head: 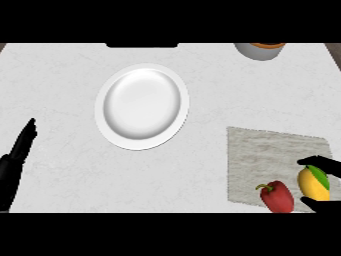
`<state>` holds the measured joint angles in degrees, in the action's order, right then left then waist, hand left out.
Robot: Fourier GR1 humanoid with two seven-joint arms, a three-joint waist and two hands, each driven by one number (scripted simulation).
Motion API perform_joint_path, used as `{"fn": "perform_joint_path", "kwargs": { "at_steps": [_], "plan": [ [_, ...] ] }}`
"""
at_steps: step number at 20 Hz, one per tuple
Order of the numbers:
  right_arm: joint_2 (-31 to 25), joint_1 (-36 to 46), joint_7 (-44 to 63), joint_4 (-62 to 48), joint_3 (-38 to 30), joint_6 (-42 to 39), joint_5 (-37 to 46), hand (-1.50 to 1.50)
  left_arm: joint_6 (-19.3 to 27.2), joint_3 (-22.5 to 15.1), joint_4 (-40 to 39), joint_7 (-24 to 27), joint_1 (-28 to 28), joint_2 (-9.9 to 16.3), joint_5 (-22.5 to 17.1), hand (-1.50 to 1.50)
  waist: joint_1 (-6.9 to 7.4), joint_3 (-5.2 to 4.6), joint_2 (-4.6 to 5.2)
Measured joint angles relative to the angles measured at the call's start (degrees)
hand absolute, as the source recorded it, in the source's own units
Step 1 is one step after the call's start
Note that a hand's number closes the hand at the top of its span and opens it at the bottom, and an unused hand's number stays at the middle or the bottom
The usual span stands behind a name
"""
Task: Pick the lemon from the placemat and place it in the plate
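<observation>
The right hand (334, 186) had curled its fingers round the lemon (313, 183); lifting straight up should clear the red pepper (277, 196) just left.

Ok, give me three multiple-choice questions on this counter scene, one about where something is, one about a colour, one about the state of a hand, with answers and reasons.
1. Where does the small red bell pepper lie?
A. on the round white plate
B. on the grey cloth placemat, left of the yellow lemon
C. on the bare counter beside the left hand

2. What colour is the placemat?
A. grey
B. blue
C. green

3. What is the right hand doing?
A. resting flat on the plate
B. curled round the lemon
C. holding the pepper

Answers: 1 B, the pepper lies on the mat's near edge beside the lemon. 2 A, the cloth is pale grey. 3 B, black fingers and thumb bracket the lemon while the plate holds nothing.
</observation>
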<state>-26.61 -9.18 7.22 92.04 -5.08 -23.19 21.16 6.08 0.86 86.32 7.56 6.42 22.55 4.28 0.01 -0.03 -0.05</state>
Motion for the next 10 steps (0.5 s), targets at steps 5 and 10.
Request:
{"fn": "perform_joint_path", "kwargs": {
  "at_steps": [5,10],
  "plan": [
    [1.64,2.34,-3.07,-2.89,-1.08,0.50,2.57,1.50,-1.39,1.52,0.72,-0.60,-0.10,-1.22,1.73,0.00,0.05,-0.05,-0.03],
    [1.92,6.54,-4.49,-6.00,-0.84,1.60,6.69,1.50,-2.45,2.25,0.82,-0.87,-0.42,-2.44,3.09,0.00,0.44,-0.05,0.05]
  ]
}}
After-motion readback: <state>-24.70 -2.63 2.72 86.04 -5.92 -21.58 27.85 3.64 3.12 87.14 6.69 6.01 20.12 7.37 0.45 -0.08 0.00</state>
